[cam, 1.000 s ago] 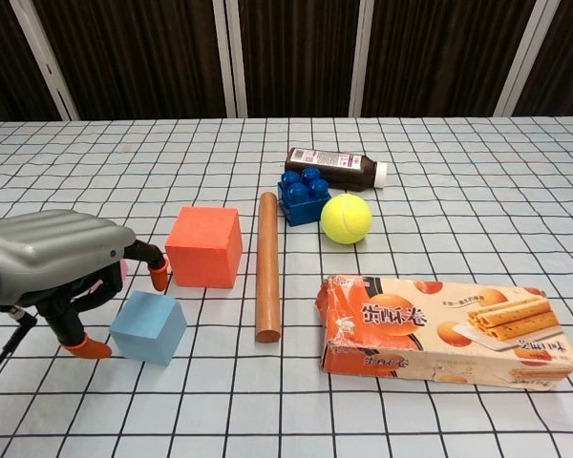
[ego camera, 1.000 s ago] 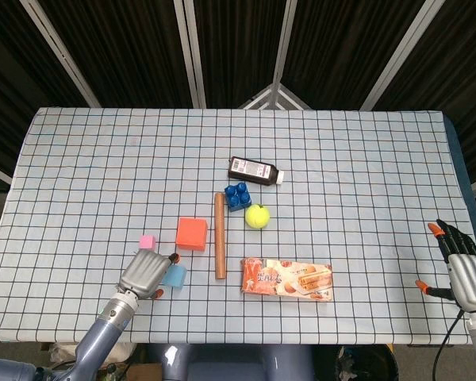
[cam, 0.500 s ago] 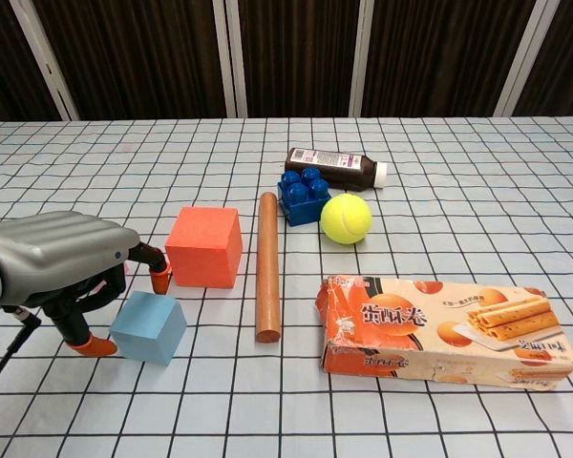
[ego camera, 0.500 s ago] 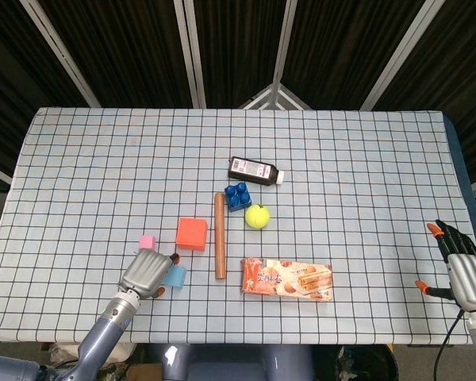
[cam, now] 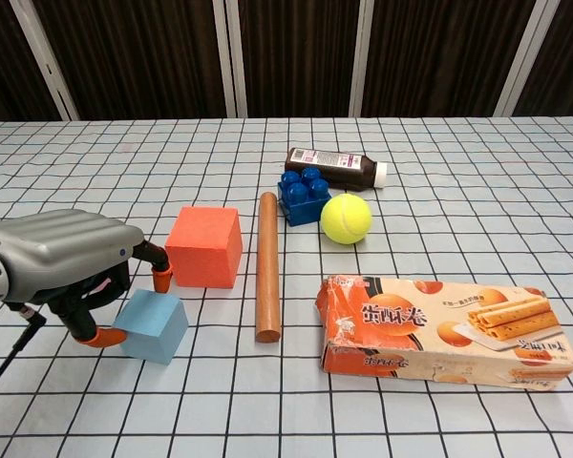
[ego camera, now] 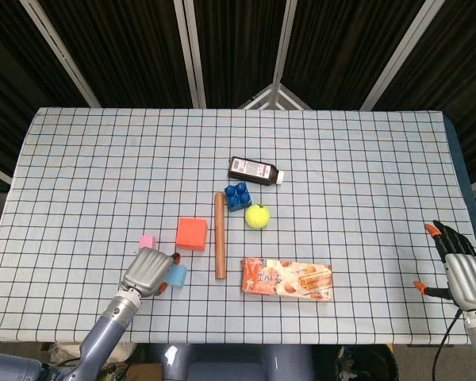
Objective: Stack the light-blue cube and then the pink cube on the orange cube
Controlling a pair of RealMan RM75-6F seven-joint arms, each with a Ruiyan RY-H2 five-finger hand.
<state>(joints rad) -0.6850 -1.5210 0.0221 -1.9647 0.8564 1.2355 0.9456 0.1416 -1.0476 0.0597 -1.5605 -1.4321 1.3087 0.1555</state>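
Light-blue cube is touched at its left face by an orange fingertip of the left hand; a closed grasp cannot be confirmed. Orange cube is located at 1 o'clock from it, pink cube at 11 o'clock. Right hand is held spread, grasping nothing. Chinese characters are printed on the biscuit box.

Wooden rod between cube and ball; snack box in front.
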